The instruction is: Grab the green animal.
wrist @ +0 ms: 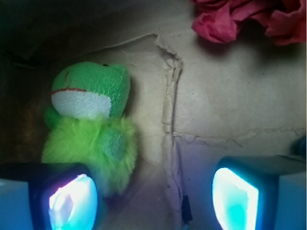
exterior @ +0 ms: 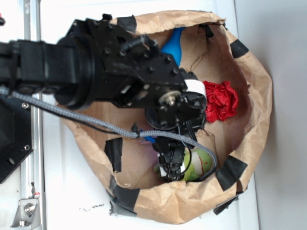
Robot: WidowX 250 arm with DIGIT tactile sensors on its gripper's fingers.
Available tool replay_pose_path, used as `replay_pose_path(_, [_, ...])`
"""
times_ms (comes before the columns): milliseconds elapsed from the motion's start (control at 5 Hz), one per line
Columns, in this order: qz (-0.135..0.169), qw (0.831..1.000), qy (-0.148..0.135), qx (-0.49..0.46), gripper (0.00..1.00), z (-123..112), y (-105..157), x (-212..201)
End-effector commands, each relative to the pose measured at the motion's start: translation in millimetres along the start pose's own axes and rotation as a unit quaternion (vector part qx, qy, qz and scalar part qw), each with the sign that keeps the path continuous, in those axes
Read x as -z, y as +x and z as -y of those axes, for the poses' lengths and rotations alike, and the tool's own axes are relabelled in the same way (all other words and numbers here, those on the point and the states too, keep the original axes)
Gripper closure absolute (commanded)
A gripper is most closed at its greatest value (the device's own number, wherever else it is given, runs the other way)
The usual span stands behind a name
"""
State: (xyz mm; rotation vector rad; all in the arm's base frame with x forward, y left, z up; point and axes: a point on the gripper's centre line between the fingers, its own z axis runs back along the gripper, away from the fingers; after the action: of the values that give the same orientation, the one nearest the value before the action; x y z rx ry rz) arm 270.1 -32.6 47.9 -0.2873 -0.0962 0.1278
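While the black two-fingered gripper [wrist: 153, 196] hangs with its jaws spread apart and empty, the wrist view shows the fuzzy lime-green plush frog [wrist: 91, 124] at ten o'clock, its body just above the left finger [wrist: 72, 201]. The black arm [exterior: 120, 72] reaches in from nine o'clock, wrist bent down into the crumpled brown paper basin [exterior: 254, 105]. The red ruffled cloth ball [exterior: 220, 100] lies at three o'clock; the blue plastic bottle [exterior: 173, 45] at twelve.

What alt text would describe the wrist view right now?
A fuzzy lime-green plush frog lies on crumpled brown paper, beside the left finger of the open tool rather than between its fingers. A red ruffled cloth ball sits at the top right.
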Motion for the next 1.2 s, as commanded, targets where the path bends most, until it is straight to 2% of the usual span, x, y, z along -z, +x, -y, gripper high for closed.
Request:
replay_pose_path(0, [0.028,0.999,0.030,0.013,0.00,15,13,13])
replay_pose_path(200, [0.039,0.998,0.044,0.006,0.00,24,-28,23])
replay_pose_path(400, [0.020,0.998,0.053,0.001,0.00,24,-30,39])
replay_pose_path(600, [0.012,0.998,0.058,-0.007,0.24,20,-23,45])
replay_pose_path(800, [0.015,0.998,0.051,-0.016,1.00,18,-22,43])
replay_pose_path(1000, [0.013,0.998,0.050,-0.025,1.00,15,-19,41])
